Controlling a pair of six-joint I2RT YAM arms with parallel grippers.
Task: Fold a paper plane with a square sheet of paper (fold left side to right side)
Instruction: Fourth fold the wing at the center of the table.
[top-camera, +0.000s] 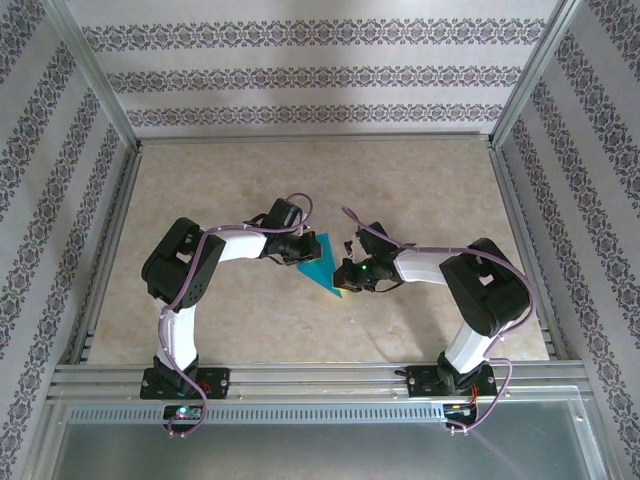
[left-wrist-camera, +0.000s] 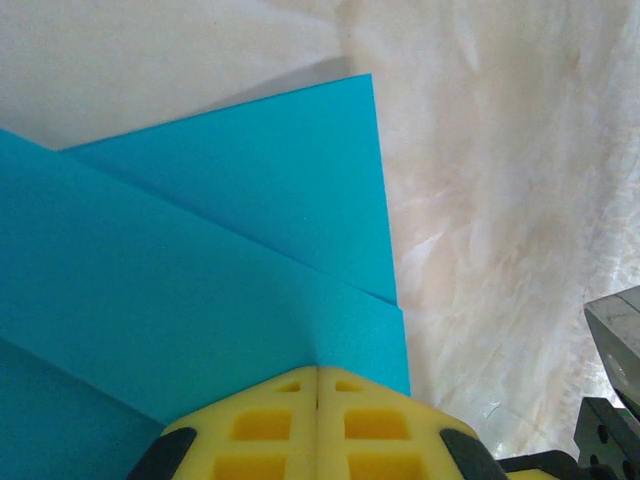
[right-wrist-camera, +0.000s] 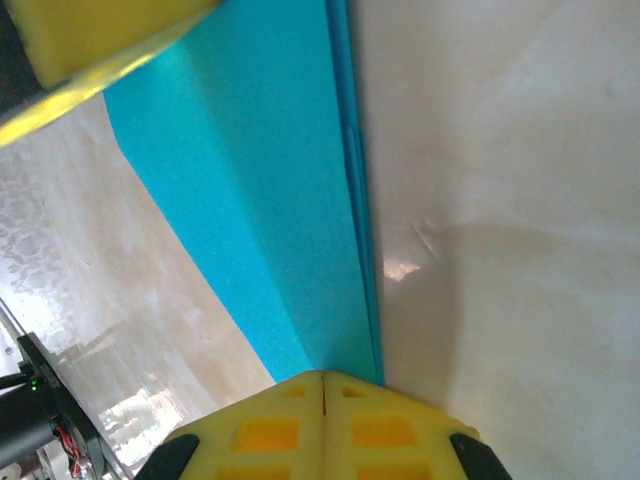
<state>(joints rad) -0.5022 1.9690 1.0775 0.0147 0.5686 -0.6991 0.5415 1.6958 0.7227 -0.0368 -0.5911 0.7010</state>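
The teal-blue sheet of paper (top-camera: 323, 262) lies on the table, folded in layers into a pointed wedge, its tip toward the near side. In the left wrist view the paper (left-wrist-camera: 200, 260) shows overlapping flaps with straight creases. My left gripper (left-wrist-camera: 318, 368) is shut, its yellow fingertips together and set down on the paper near its right edge. My right gripper (right-wrist-camera: 323, 373) is also shut, tips meeting at the narrow end of the paper (right-wrist-camera: 260, 180) beside its stacked edges. Seen from above, the left gripper (top-camera: 303, 252) and the right gripper (top-camera: 343, 270) flank the wedge.
The beige marbled table (top-camera: 420, 190) is bounded by metal rails and patterned walls. The left gripper's yellow pad (right-wrist-camera: 90, 35) shows at the top left of the right wrist view. Part of the right arm (left-wrist-camera: 615, 400) shows at the lower right of the left wrist view.
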